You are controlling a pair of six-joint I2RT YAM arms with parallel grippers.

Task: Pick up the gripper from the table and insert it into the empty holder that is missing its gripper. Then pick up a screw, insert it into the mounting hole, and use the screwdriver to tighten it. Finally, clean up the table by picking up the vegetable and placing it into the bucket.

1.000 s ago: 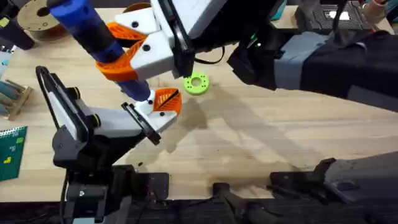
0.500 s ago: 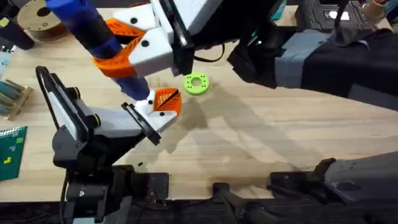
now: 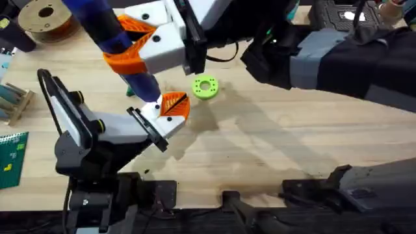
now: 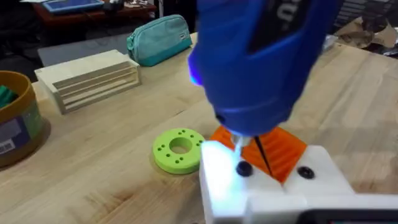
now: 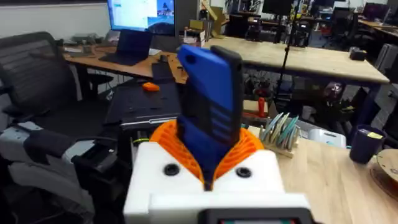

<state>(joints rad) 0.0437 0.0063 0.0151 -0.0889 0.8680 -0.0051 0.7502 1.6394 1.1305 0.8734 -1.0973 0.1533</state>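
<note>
My right gripper (image 3: 140, 51) reaches across from the right and is shut on the blue screwdriver (image 3: 107, 32), which is also seen in the right wrist view (image 5: 208, 118). The screwdriver tip (image 4: 239, 148) points down at a dark screw (image 4: 244, 168) in the lit white holder (image 4: 217, 177). That holder is part of my left gripper (image 3: 172, 104), which is shut with its orange pads (image 4: 283, 149) pressed together. The yellow-ochre bucket (image 4: 18, 127) stands nearby with something green (image 4: 5, 96) inside; I cannot tell whether it is the vegetable.
A lime-green ring (image 3: 205, 87) lies just beyond the left gripper. A brown spool (image 3: 44, 16) sits at the far left corner. A slatted wooden rack (image 4: 87, 78) and a teal pouch (image 4: 160, 38) lie further off. The wooden table (image 3: 273, 143) stretches to the right.
The right gripper and the screwdriver's top have shifted a little to the right and away, so the tool stands steeper. Its tip stays at the holder. The left arm has not moved.
</note>
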